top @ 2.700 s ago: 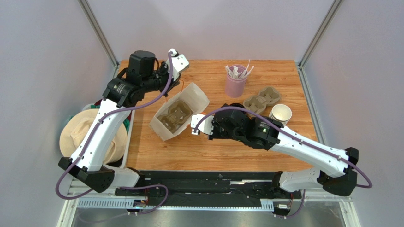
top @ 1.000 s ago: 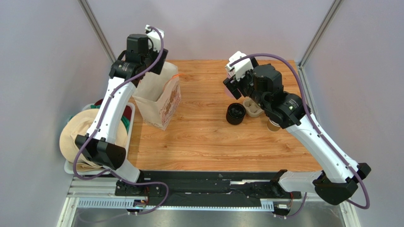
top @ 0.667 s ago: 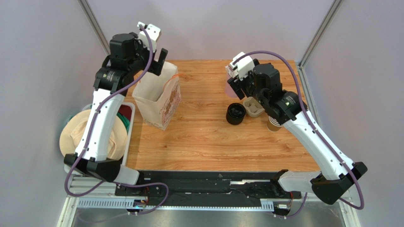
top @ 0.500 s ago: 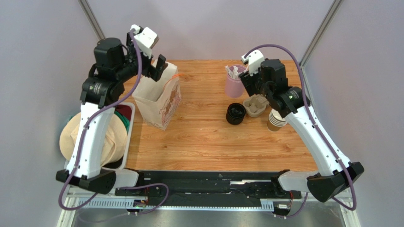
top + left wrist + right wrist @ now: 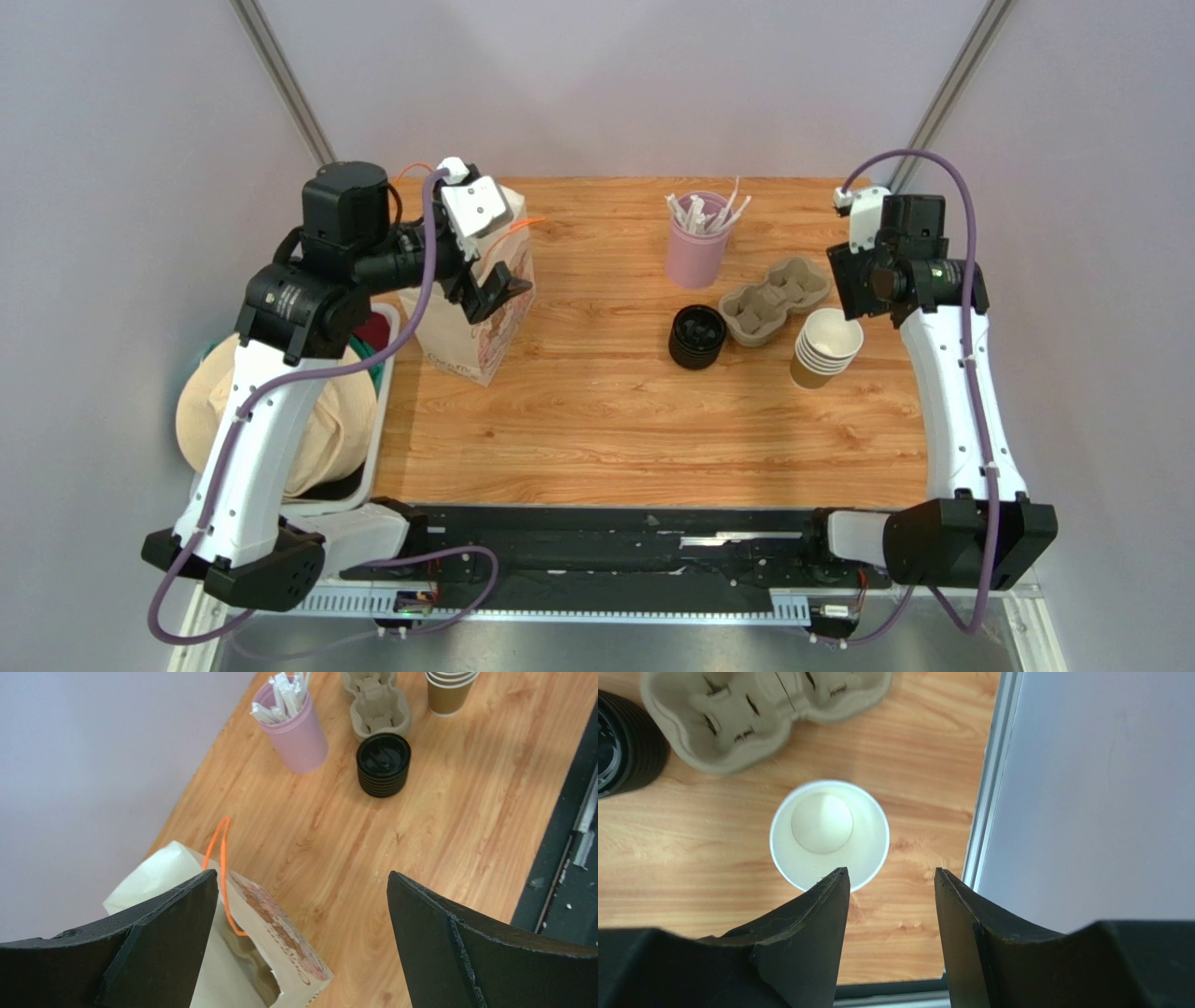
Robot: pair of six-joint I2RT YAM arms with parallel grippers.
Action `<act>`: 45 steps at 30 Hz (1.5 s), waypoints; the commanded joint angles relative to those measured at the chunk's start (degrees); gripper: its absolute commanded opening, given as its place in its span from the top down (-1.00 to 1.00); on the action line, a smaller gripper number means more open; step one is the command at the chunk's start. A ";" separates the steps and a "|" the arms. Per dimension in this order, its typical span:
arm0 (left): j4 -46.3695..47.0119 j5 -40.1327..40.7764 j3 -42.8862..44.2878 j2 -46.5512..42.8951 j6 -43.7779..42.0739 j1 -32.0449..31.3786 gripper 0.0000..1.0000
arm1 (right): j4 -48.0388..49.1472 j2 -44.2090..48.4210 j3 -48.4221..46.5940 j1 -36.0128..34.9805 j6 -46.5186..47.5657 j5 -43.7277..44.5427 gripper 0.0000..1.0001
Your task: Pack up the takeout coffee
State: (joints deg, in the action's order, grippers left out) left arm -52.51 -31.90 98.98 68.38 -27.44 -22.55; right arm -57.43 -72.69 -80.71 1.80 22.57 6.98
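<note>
The takeout coffee shows in no view. A cream paper bag (image 5: 470,319) (image 5: 281,931) with an orange handle (image 5: 223,861) stands upright at the table's left. My left gripper (image 5: 484,280) (image 5: 302,878) hangs just over the bag's right rim, jaws wide open and empty. At the right edge my right gripper (image 5: 863,287) (image 5: 891,873) hovers above a nested stack of brown cups (image 5: 825,347) (image 5: 829,833). Its jaws are partly open and hold nothing. The top cup's white inside lies just beyond the left fingertip (image 5: 833,882).
A ribbed stack of black lids (image 5: 697,336) (image 5: 383,763) stands mid-table beside a pulp cup carrier (image 5: 774,297) (image 5: 759,710). A pink cup of white sticks (image 5: 697,245) (image 5: 295,731) stands behind them. A bin with tan cloth (image 5: 267,406) sits off the left edge. The metal frame rail (image 5: 990,791) borders the cups.
The left arm stayed near the bag's top rim, jaws opening wider. The right arm moved right, from the pink cup to above the cup stack, jaws narrowing.
</note>
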 commanded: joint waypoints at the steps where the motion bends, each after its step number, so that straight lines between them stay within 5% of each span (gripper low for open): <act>1: -1.10 -4.66 -1.33 -2.02 -2.26 -0.22 -0.98 | -1.46 -1.57 1.08 2.67 0.81 -4.70 -0.01; 12: -1.37 -9.76 -4.67 -2.37 -2.79 -0.74 -0.98 | 1.00 -9.49 2.92 9.27 -1.56 -10.06 0.21; 32: -0.22 -9.85 -5.38 -1.14 -1.83 -1.01 -0.97 | 5.84 -9.41 6.70 9.62 -3.41 -8.92 0.60; 39: -0.05 -9.94 -5.55 -0.97 -1.56 -1.01 -0.97 | 7.68 -9.49 6.88 9.62 -4.81 -7.07 0.96; 45: 0.22 -9.93 -5.73 -1.06 -1.39 -1.01 -0.98 | 9.09 -9.76 6.53 9.62 -7.35 -3.30 1.00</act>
State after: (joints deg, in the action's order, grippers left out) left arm -54.04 -40.16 93.45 67.35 -28.84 -23.24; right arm -52.03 -83.07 -73.43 11.14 18.00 0.64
